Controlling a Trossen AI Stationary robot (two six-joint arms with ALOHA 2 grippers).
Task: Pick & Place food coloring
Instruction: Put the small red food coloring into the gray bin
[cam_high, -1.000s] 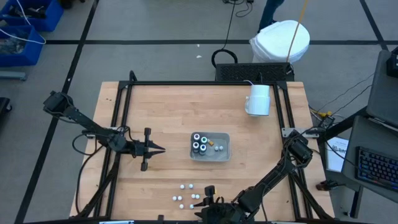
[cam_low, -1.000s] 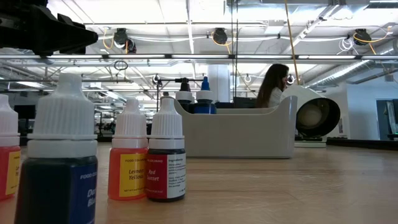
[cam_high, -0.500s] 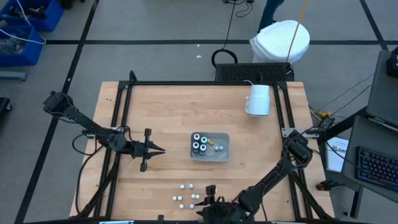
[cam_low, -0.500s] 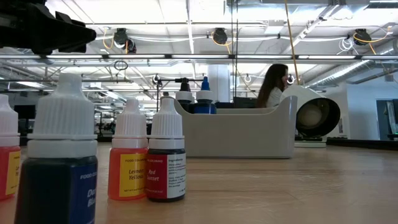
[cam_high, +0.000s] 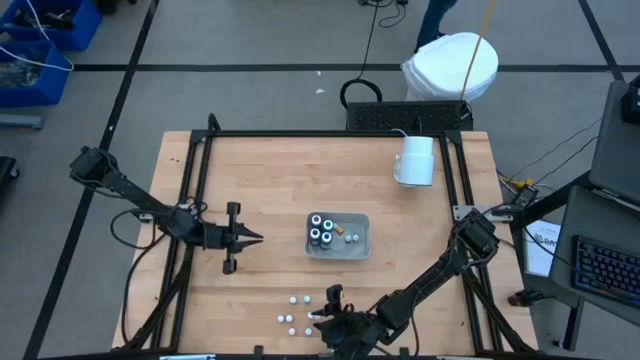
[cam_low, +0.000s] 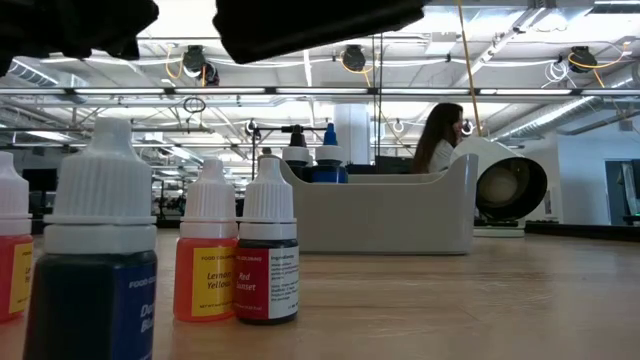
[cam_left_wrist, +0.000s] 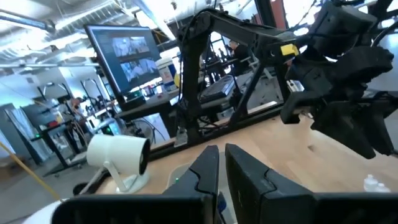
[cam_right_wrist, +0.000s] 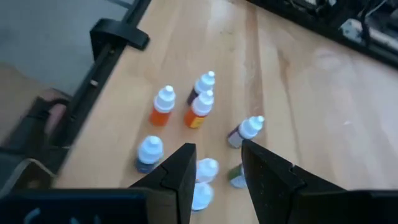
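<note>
Right gripper (cam_right_wrist: 214, 171) over dropper bottles (cam_right_wrist: 202, 106), jaws open, empty.
Bottles cluster at 12 o'clock of fingertips; left gripper (cam_high: 255, 238) jaws nearly closed.

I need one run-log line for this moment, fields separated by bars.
right gripper: open, above dropper bottles | left gripper: shut, waiting | tray: holds four pots

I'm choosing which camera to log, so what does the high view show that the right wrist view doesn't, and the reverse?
Only the high view shows the grey tray holding dark pots, the white lamp-like cylinder and the left hand waiting left of the tray. Only the right wrist view shows the dropper bottles' coloured bodies, such as an orange one. Both show the bottle cluster and the open right hand over it.
</note>
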